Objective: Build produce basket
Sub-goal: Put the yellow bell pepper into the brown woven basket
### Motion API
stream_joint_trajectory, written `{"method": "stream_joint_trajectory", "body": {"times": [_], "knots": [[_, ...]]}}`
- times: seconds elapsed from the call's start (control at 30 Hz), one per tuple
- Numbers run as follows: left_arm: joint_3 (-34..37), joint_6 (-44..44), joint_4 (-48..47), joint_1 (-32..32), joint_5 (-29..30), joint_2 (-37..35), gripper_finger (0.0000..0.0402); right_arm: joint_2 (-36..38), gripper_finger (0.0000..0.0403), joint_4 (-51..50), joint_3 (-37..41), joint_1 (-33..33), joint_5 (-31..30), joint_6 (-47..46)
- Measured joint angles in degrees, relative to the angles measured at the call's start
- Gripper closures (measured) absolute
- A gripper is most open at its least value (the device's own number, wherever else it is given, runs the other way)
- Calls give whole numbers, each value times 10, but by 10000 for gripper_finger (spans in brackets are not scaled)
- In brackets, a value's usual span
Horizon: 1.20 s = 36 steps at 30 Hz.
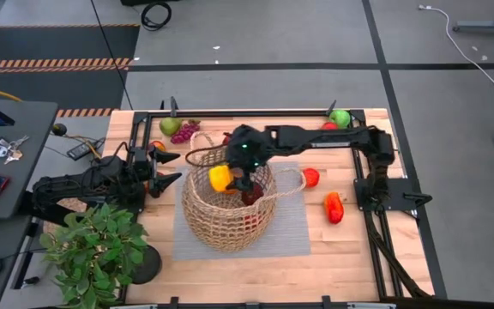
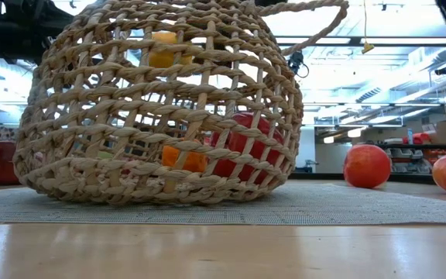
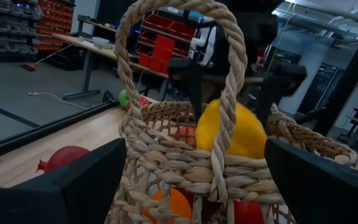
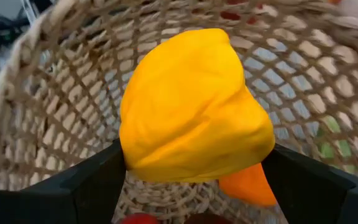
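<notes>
Over the table, the right gripper point(image 1: 222, 178) hangs in the mouth of the basket point(image 1: 226, 225), its fingers clamped on a yellow pepper point(image 4: 191, 106) that we see from the right wrist view filling the gap between them. The basket stands on a grey mat point(image 1: 292, 230) near the table's middle and already holds produce: an orange piece point(image 2: 183, 159) and a red fruit point(image 2: 242, 145) show through the weave in the low view.

The left gripper point(image 1: 166, 168) waits just beside the basket, jaws spread wide and holding nothing, with one loop handle point(image 3: 225, 81) rising beyond its fingers in the left wrist view.

More pieces lie loose on the wood: a green pear point(image 1: 170, 126) and grape bunch point(image 1: 185, 131) at the far edge, a green apple point(image 1: 340, 118) at the far right corner, a red tomato point(image 1: 311, 178) and a red-orange pepper point(image 1: 334, 207) on the right.

We judge the risks modest but real. Released from this height, the pepper may bounce off the fruit below, possibly against the rim. The basket seems to lean in the low view, so a nudge from either arm could tip it; the left fingers, just short of the handle, could snag it if they move forward.
</notes>
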State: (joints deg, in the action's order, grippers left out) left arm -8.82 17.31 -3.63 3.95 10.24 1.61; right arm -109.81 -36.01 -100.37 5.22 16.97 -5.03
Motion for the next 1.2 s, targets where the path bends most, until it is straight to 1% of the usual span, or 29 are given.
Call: {"method": "stream_joint_trajectory", "body": {"times": [0.07,0.17,0.4,0.53,0.7,0.83,0.93,1.07,1.2], "knots": [[0,0,0,0,0,0,12,-22,42,-26,-30,-1,-1,20],[0,0,0,0,0,0,12,-48,42,-76,-56,-1,-31,63],[0,0,-1,0,0,0,12,-79,41,-164,-57,-12,-75,179],[0,0,0,0,0,0,12,-85,41,-178,-56,-18,-83,214],[0,0,0,0,0,0,12,-85,41,-172,-57,-19,-83,212],[0,0,0,0,0,0,12,-85,41,-169,-57,-21,-51,193],[0,0,0,0,0,0,12,-85,41,-147,-57,-22,-50,192],[0,0,0,0,0,0,12,-85,41,-146,-57,-22,-50,183],[0,0,0,0,0,0,12,-85,31,-126,-57,-22,-71,175]]}}
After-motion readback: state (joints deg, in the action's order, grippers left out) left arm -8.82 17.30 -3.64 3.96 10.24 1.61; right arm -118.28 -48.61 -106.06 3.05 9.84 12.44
